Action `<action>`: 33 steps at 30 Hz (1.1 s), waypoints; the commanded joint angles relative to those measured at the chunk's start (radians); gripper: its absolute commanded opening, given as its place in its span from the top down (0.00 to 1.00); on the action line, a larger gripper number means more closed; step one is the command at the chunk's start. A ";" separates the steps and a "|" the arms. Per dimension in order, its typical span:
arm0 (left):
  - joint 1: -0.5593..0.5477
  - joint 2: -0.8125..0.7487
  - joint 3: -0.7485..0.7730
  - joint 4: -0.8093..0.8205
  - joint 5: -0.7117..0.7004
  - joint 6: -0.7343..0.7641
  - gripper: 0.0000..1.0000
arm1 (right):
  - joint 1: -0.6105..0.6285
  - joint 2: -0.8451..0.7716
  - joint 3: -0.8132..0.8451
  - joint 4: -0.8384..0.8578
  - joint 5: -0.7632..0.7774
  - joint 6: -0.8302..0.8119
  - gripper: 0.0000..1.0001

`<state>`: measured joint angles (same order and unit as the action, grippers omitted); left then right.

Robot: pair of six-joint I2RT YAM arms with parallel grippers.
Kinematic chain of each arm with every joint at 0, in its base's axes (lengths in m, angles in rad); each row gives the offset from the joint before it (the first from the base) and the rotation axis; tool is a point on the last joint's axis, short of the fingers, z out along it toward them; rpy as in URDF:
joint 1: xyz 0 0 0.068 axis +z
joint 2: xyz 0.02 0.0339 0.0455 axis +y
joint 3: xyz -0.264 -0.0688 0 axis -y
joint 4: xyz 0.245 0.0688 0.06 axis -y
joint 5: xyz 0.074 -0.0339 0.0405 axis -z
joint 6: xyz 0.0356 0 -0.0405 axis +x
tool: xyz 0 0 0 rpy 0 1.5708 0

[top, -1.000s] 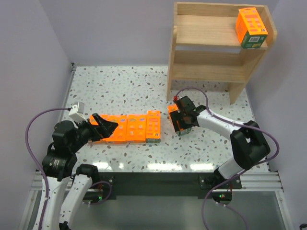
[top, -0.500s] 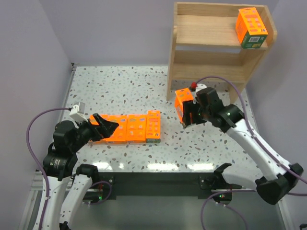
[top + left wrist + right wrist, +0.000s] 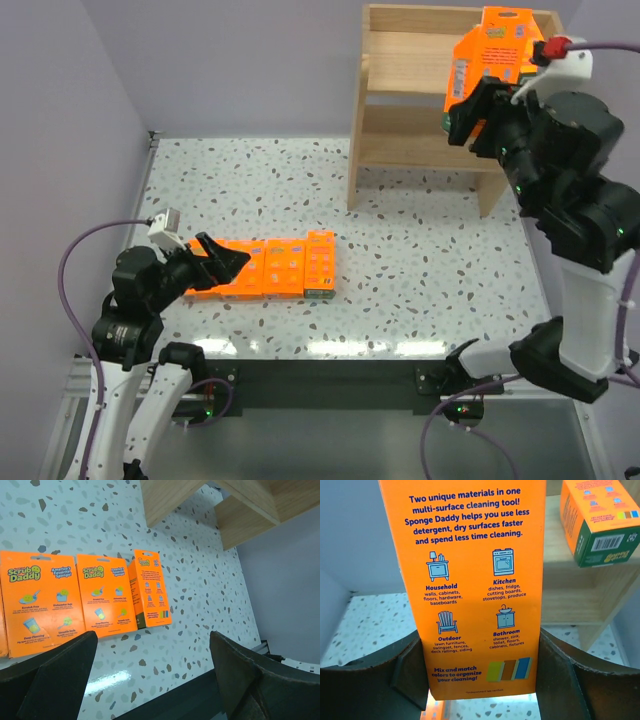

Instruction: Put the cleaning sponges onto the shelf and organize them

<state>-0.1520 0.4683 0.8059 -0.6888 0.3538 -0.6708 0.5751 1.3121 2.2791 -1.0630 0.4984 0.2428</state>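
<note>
My right gripper (image 3: 484, 102) is shut on an orange cleaning sponge pack (image 3: 492, 52) and holds it upright, high in front of the wooden shelf (image 3: 415, 75) at its upper tier. In the right wrist view the pack (image 3: 475, 580) fills the space between my fingers (image 3: 405, 675). Another pack with a green end (image 3: 598, 517) lies on the upper board to the right. Several packs (image 3: 275, 266) lie in a row on the table; they also show in the left wrist view (image 3: 102, 597). My left gripper (image 3: 218, 262) is open and empty, high above the table.
The shelf stands at the table's far right against the back wall, and its lower tier (image 3: 430, 140) holds nothing. Grey walls close in on the left and right. The speckled table (image 3: 400, 260) ends at a metal rail (image 3: 330, 375) at the near edge.
My right arm has lifted its pack from the table, right of the row, up and back to the shelf's upper tier. My left arm has barely moved.
</note>
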 commanded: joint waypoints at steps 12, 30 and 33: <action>-0.004 -0.039 0.041 -0.006 -0.003 -0.006 0.00 | -0.184 0.338 0.237 0.031 0.132 -0.137 1.00; -0.003 -0.037 0.041 -0.012 -0.003 -0.010 0.00 | -0.411 0.456 0.303 0.058 -0.161 -0.056 0.93; -0.003 -0.037 0.039 -0.015 -0.007 -0.009 0.00 | -0.429 0.479 0.321 0.069 -0.202 -0.046 0.90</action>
<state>-0.1520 0.4381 0.8192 -0.7036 0.3519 -0.6708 0.1593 1.7725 2.5504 -1.0508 0.3698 0.1764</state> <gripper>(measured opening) 0.997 0.702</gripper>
